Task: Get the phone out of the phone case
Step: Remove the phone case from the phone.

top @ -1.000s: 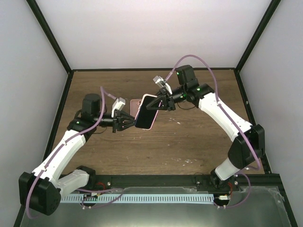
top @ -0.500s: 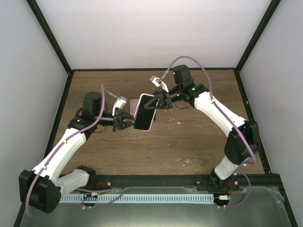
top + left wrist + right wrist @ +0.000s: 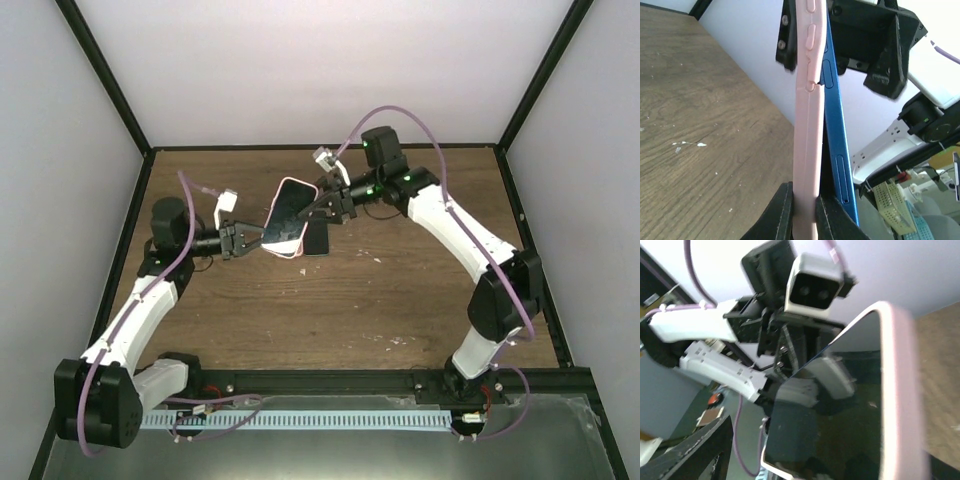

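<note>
Trust the left gripper (image 3: 256,238), closed tight on the near-left end of the pink phone case (image 3: 285,215), held aloft over the middle of the table (image 3: 400,300). Note, from the left wrist view, the blue phone (image 3: 839,150) sprung out of the case at that end, one finger (image 3: 831,216) wedged in the gap, yet seated at the far-right end near the open right gripper (image 3: 322,205). Not pinching there: merely straddling. Hold the phone end steady and draw the case away leftward, peeling the rim off gradually. Avoid twisting; guard against a drop onto the wood.
</note>
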